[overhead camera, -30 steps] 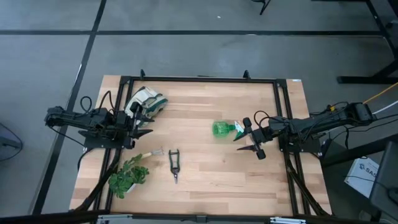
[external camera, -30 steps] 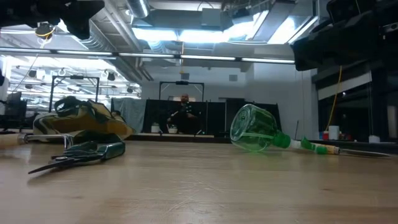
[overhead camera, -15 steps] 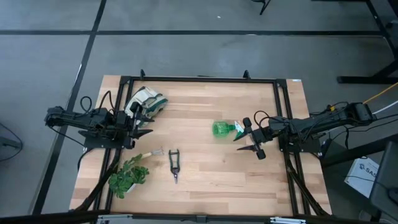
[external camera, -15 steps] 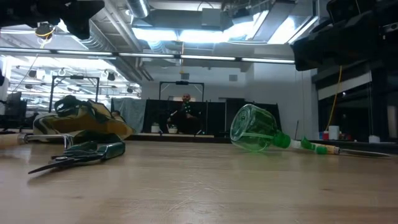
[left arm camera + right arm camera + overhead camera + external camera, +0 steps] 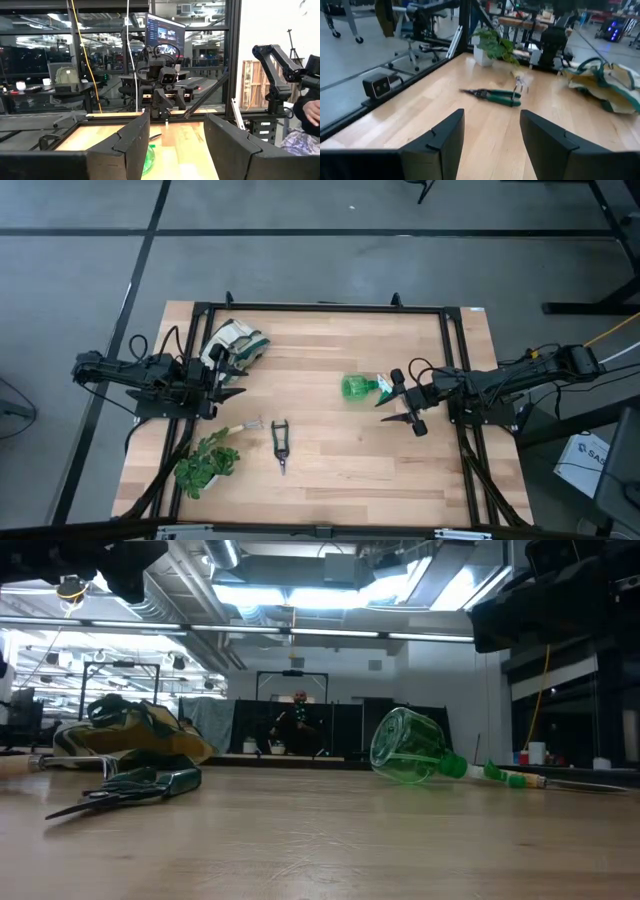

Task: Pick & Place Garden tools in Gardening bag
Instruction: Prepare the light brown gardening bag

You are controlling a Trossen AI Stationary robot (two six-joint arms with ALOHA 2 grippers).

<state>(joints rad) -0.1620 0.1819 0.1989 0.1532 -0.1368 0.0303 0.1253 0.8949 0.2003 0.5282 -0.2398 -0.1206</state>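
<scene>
The green spray bottle (image 5: 358, 387) lies on its side on the table right of centre, its trigger head toward my right gripper; the low view shows it too (image 5: 410, 748). The pruning shears (image 5: 280, 444) lie flat near the front, also in the right wrist view (image 5: 492, 95). The white and green bag (image 5: 235, 343) lies at the far left, also in the right wrist view (image 5: 602, 82). My left gripper (image 5: 228, 380) is open beside the bag, touching nothing. My right gripper (image 5: 400, 406) is open just right of the bottle, touching nothing.
A leafy plant sprig in a small white pot (image 5: 205, 465) lies at the front left, next to the shears. A black frame (image 5: 320, 308) runs around the table. A person (image 5: 296, 725) shows far behind the table. Bare wood lies at the table's middle and front right.
</scene>
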